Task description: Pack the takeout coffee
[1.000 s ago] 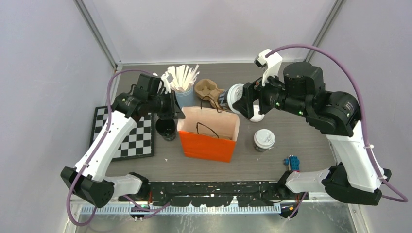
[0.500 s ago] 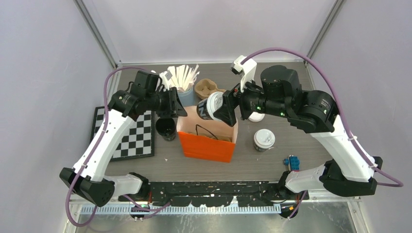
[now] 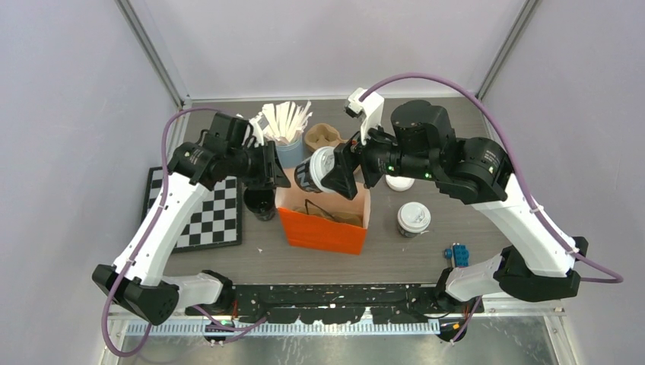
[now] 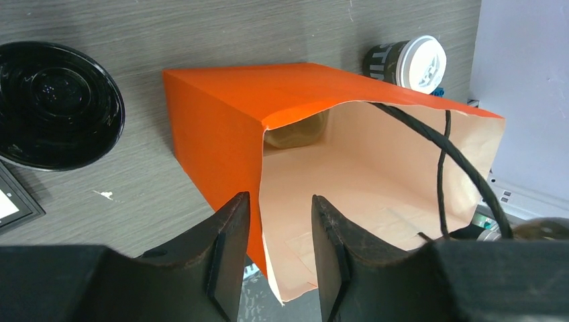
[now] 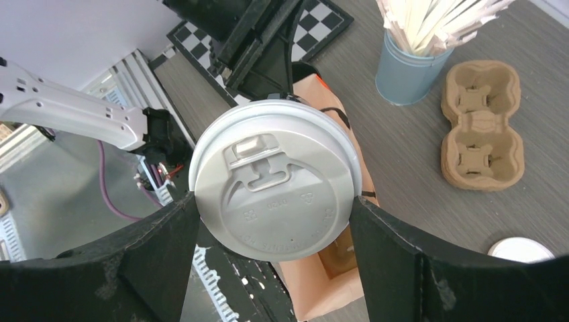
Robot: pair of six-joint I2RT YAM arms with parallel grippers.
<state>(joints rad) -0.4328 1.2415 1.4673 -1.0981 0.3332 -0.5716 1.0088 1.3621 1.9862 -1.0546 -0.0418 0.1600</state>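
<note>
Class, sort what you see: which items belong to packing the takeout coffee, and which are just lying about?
Belong: coffee cup in the right hand, second coffee cup, orange bag, cardboard carrier.
Lying about: cup of sticks, chessboard, black dish.

1. Overhead, I see bright, even, diffuse light across the tabletop [image 3: 395, 258], with soft, faint shadows beneath both arms.
2. Left wrist view: small highlights glint on the black dish [image 4: 57, 104], and the near jaws are dark and blurred.
3. Right wrist view: the coffee cup [image 5: 275, 201] shows its white lid crisp and glare-free.
</note>
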